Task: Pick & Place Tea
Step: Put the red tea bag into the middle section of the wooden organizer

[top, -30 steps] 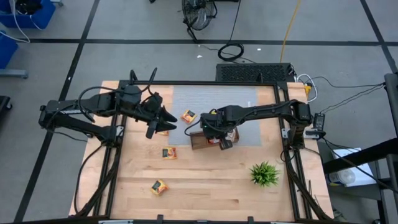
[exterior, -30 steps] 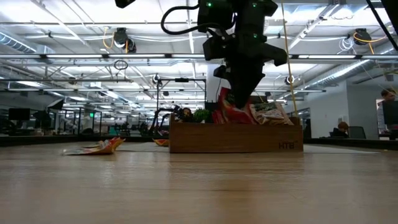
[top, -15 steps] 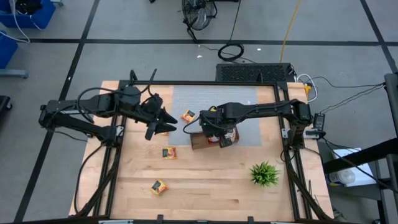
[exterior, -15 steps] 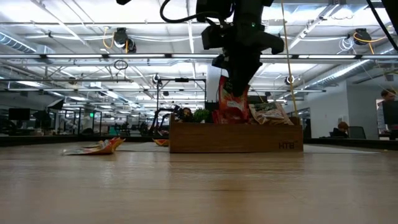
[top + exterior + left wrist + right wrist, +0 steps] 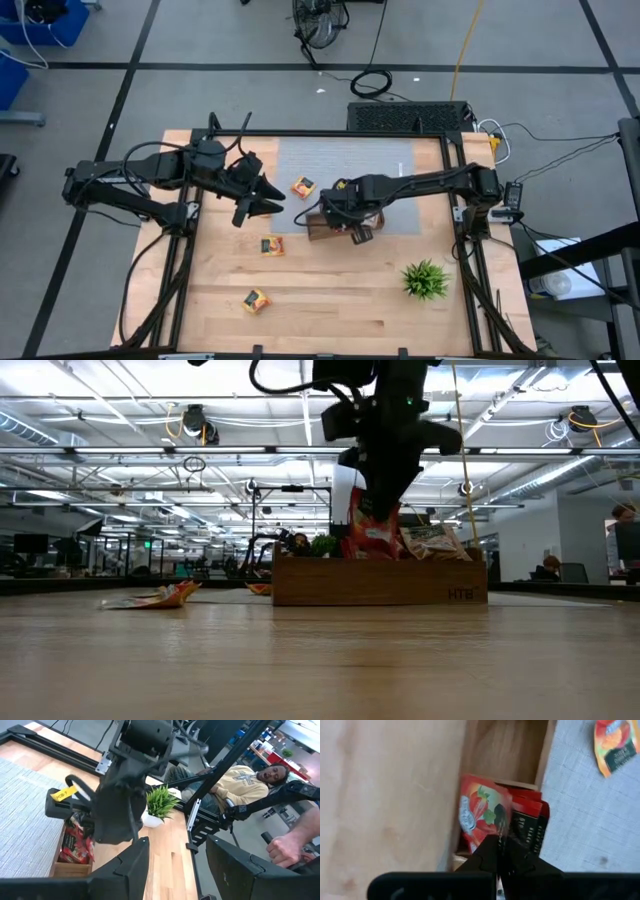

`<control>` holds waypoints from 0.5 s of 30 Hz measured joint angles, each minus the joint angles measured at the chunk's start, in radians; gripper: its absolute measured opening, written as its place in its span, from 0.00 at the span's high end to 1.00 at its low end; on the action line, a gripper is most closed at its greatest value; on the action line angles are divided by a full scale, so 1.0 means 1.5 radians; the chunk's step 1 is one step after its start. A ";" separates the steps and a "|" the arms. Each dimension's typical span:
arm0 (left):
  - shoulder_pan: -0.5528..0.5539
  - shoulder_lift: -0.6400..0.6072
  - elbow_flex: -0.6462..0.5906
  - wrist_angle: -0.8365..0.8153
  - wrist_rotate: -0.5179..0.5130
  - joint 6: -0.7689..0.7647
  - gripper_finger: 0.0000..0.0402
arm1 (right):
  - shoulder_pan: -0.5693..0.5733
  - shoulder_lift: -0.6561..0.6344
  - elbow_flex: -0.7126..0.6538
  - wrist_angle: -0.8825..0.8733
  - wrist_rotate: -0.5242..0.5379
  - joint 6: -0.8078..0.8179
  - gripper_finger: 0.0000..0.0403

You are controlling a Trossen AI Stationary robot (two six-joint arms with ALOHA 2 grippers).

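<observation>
Risk first: my right gripper (image 5: 358,232) is pinched on a red tea sachet (image 5: 480,815) right over the wooden tray (image 5: 378,582), and the sachet is thin and floppy, gripped near one edge. If I let go while it hangs tilted, I reckon it could catch on the red sachets already standing in that compartment (image 5: 532,817) and flop over the tray wall onto the bench (image 5: 330,290) or the grey mat (image 5: 400,170). Pushing down too far could also jam my fingertips into the packed sachets and drag one out when I lift, or nudge the tray itself. Gripper state: right fingers are nearly together, clamped on the upper edge of that red sachet; in the low view it hangs upright with its lower edge at about tray rim level, among the ones inside, so it looks partly in but not released. The tray sits near the middle of the bench, straddling the mat's near edge. Left gripper (image 5: 262,196) hovers over the left part of the bench towards the far edge, fingers spread, holding nothing. Loose sachets remaining: one orange on the mat (image 5: 302,186) just beside the left gripper, one nearer the middle (image 5: 271,245), one towards the near-left corner (image 5: 255,300).
</observation>
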 joint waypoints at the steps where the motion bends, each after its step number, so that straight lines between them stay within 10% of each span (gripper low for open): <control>1: 0.000 0.000 0.000 0.000 0.000 0.000 0.51 | 0.002 0.005 0.000 -0.004 0.018 0.004 1.00; 15: -0.004 0.000 0.000 0.000 0.033 0.002 0.51 | 0.028 0.020 0.000 0.004 0.070 0.114 1.00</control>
